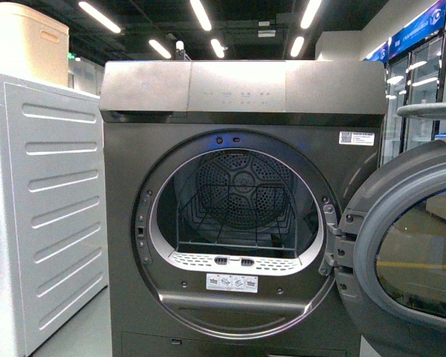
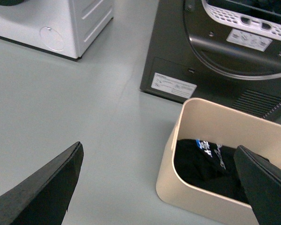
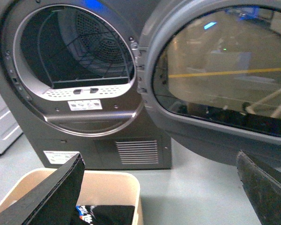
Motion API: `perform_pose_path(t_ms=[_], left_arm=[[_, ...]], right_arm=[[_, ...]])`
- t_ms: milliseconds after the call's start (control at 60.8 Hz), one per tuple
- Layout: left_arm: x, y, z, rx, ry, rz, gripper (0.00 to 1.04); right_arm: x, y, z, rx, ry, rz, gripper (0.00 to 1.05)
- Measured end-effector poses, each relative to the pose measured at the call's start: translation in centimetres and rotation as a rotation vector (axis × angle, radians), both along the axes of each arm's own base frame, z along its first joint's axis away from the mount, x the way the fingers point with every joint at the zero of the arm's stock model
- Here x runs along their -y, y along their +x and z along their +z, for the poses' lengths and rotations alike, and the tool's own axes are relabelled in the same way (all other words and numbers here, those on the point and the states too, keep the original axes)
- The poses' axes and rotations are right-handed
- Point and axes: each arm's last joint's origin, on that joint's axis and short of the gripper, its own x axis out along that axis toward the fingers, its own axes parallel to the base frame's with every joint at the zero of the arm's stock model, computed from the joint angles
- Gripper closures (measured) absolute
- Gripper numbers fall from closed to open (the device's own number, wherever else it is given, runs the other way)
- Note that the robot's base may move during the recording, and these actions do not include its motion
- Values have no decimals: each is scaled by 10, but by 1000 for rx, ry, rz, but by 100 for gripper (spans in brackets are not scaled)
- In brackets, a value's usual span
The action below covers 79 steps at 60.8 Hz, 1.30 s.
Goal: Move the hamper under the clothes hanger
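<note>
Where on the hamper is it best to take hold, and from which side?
Likely its rolled rim, from above: the hamper stands upright and open, and the dark clothes lie low inside, leaving the thin wall free for a finger each side.

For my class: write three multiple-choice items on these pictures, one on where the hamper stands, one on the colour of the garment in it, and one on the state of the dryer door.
1. Where is the hamper? A on top of the dryer; B on the floor in front of the dryer; C on a shelf.
2. The garment in it is: A white; B red; C black.
3. The dryer's door is: A open; B shut; C removed.

1 B: it sits on the floor below the dryer's front.
2 C: the cloth is black with a small print.
3 A: the door is swung wide to the side.
</note>
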Motion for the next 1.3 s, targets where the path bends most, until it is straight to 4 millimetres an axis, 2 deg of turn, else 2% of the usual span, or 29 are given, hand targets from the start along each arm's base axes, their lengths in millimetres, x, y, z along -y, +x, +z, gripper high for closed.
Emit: perform_pose_path(t_ms=[66, 99, 230, 296, 362, 527, 675, 839, 955, 1119, 1300], left_arm=[[-6, 33, 5, -39, -6, -4, 7], [-7, 49, 2, -77, -5, -22, 7], [-4, 99, -17, -205, 4, -111, 7], [0, 134, -33, -280, 30, -155, 7], [4, 158, -48, -337, 58, -178, 7], [15, 195, -80, -438, 84, -202, 7], [21, 224, -99, -464, 78, -206, 7], [28, 238, -121, -499, 61, -213, 7], [45, 247, -144, -523, 48, -248, 7], [65, 255, -167, -550, 55, -294, 7], [69, 259, -178, -565, 56, -300, 7]], right_arm=[[-1, 39, 5, -43, 17, 28, 8], [-2, 59, 0, -102, 25, 42, 8], [-10, 112, -32, -318, 40, 71, 8], [-16, 142, -52, -428, 35, 77, 8], [-21, 165, -66, -499, 25, 68, 8], [-37, 198, -95, -600, -6, 66, 8], [-58, 212, -127, -680, -47, 84, 8], [-68, 213, -160, -761, -72, 97, 8], [-71, 219, -183, -799, -80, 91, 8], [-74, 225, -205, -833, -85, 84, 8], [-75, 231, -214, -839, -82, 71, 8]])
